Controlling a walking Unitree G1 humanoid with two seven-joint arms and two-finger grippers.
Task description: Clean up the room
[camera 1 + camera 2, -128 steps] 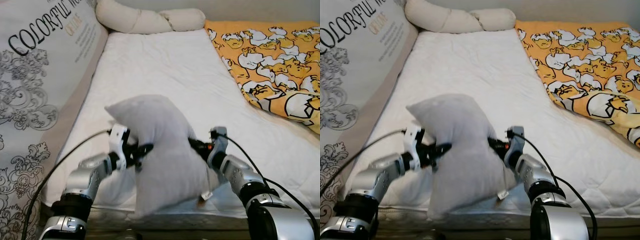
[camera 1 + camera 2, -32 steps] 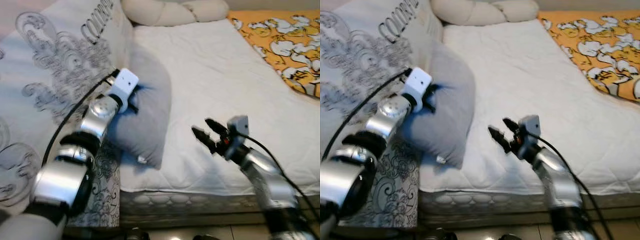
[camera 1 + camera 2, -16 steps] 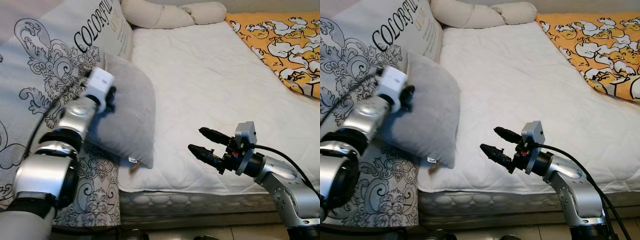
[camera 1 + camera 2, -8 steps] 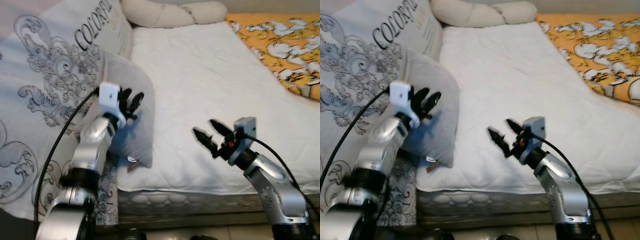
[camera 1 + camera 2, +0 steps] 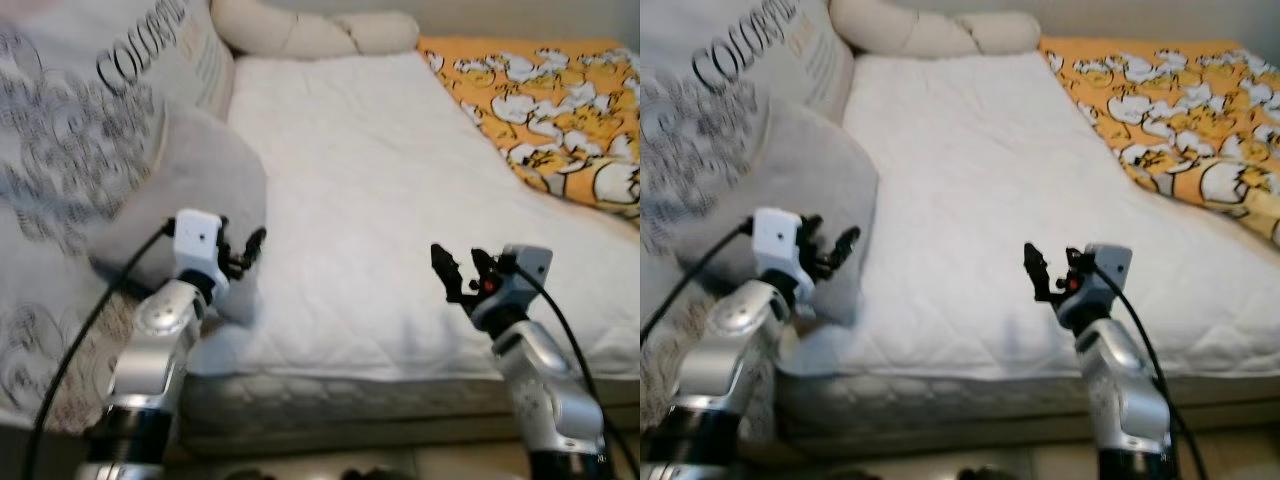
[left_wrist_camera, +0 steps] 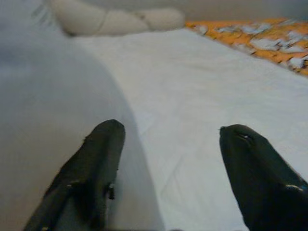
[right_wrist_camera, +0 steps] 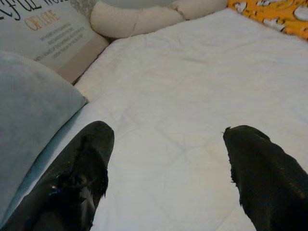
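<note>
The grey pillow (image 5: 175, 195) sits at the left edge of the bed (image 5: 370, 180), propped against the big printed cushion (image 5: 80, 110) that stands along that side. My left gripper (image 5: 243, 252) hangs just in front of the pillow's lower corner, near the bed's front left corner, jaws released and holding nothing; from my left wrist I see the pillow's grey cloth beside one finger (image 6: 91, 168) and bare white mattress between the two. My right gripper (image 5: 455, 270) is raised over the front edge of the bed, well apart from the pillow, its jaws also spread and empty. At the far end of the bed a cream knotted bolster (image 5: 310, 32) lies across the head, and an orange patterned blanket (image 5: 545, 105) covers the right side.
</note>
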